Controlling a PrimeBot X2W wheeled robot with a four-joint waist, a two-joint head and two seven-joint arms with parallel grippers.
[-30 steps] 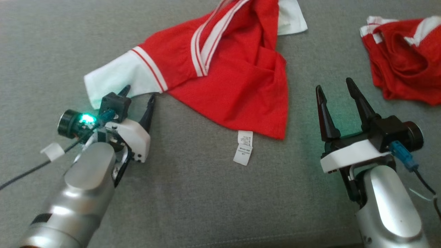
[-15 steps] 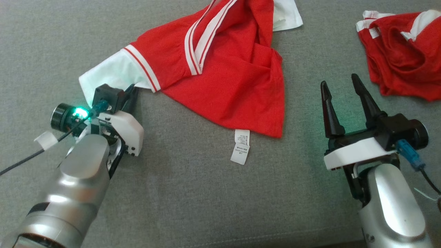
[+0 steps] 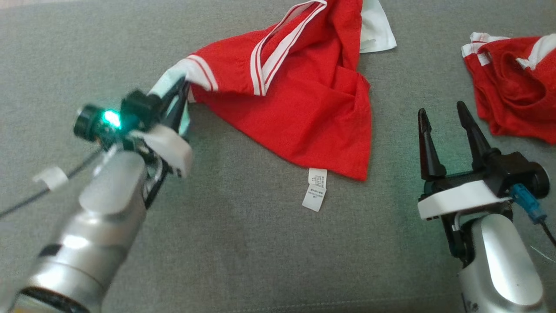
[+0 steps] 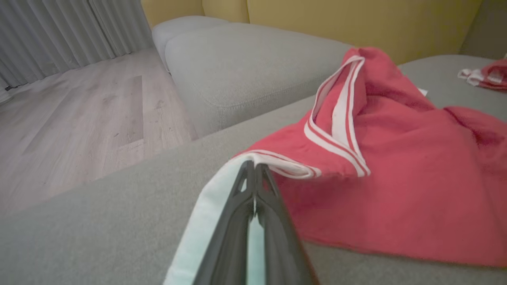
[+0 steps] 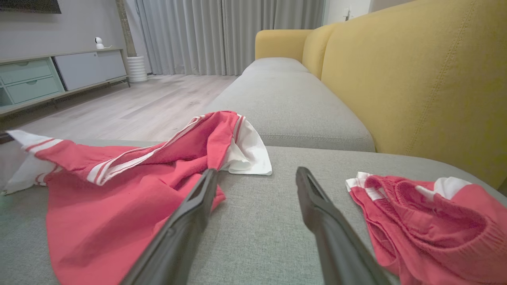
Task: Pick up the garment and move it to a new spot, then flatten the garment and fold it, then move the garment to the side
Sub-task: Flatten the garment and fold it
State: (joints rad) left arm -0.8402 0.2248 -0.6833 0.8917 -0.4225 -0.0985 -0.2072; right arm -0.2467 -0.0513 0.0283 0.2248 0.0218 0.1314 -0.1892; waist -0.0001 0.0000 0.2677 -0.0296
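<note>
My left pincer (image 3: 180, 93) is pressed together on the white sleeve (image 3: 168, 82) at the 9 o'clock end of the red garment (image 3: 304, 108). The garment sprawls crumpled on the grey sofa (image 3: 243, 252), towards 12 o'clock in the head view. The right pincer (image 3: 441, 112) stands spread and empty at its 4 o'clock. I judge the jersey light, limp and stretchy (held by one corner it will sag and trail). I'd want a second hold on the hem near the care label (image 3: 316, 191), at 6 o'clock. Another red garment (image 3: 512, 87) lies apart at 2 o'clock.
</note>
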